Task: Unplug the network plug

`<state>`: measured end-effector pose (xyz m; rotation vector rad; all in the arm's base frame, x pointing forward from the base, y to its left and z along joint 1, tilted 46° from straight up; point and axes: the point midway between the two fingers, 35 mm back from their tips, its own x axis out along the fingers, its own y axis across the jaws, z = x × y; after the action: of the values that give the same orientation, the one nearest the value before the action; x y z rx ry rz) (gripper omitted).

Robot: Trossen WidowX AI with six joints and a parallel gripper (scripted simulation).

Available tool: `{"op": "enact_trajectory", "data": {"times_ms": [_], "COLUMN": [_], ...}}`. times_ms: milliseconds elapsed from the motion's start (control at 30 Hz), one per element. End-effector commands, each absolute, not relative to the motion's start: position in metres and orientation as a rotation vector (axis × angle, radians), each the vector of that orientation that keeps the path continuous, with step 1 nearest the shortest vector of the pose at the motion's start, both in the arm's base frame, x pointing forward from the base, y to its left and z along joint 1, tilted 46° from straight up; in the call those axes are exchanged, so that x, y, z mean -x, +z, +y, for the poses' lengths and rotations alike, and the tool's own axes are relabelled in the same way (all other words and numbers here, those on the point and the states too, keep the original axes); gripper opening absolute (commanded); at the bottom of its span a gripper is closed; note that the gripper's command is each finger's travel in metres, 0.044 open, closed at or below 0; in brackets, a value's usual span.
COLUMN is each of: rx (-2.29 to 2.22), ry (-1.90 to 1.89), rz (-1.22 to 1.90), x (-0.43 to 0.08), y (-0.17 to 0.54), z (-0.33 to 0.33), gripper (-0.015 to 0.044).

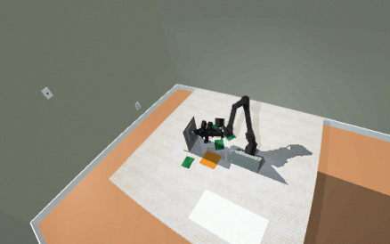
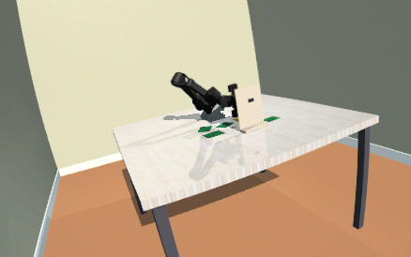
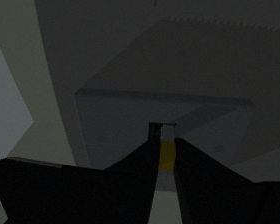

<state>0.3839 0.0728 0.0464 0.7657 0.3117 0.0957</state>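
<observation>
The upright panel (image 1: 192, 142) (image 2: 250, 113) (image 3: 108, 117) stands on the table, with a small dark socket opening (image 3: 154, 131). My gripper (image 1: 194, 133) (image 3: 165, 144) is shut on the plug (image 3: 167, 156) directly in front of the panel. The plug shows a yellow part between the fingertips and a pale part beyond them at the opening. How deep the plug sits and whether its tab is down cannot be told. In the exterior view the panel hides the fingertips. The marked square (image 1: 210, 160) is orange and lies flat on the table, on the arm's side of the panel.
Flat green patches (image 1: 187, 162) (image 1: 219, 144) (image 2: 213, 134) (image 2: 271, 119) lie around the panel and the orange square. A grey block (image 1: 246, 160) stands by the arm's base. A large white rectangle (image 1: 229, 217) lies farther off on the table top.
</observation>
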Motion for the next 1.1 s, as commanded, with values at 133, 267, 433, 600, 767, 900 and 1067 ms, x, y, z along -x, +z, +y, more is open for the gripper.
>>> {"op": "enact_trajectory", "data": {"times_ms": [133, 267, 433, 600, 767, 900, 1067], "rx": [-0.762, -0.762, -0.762, -0.762, -0.762, -0.762, -0.762], "ry": [0.097, 0.097, 0.097, 0.096, 0.096, 0.096, 0.096], "rz": [0.314, 0.314, 0.314, 0.314, 0.314, 0.315, 0.315], "x": [-0.377, -0.375, -0.372, -0.369, -0.366, -0.363, -0.360], "y": [0.047, 0.047, 0.047, 0.046, 0.046, 0.046, 0.046], "z": [0.073, 0.073, 0.073, 0.073, 0.074, 0.074, 0.074], "gripper": [0.0000, 0.0000, 0.0000, 0.0000, 0.0000, 0.0000, 0.0000]}}
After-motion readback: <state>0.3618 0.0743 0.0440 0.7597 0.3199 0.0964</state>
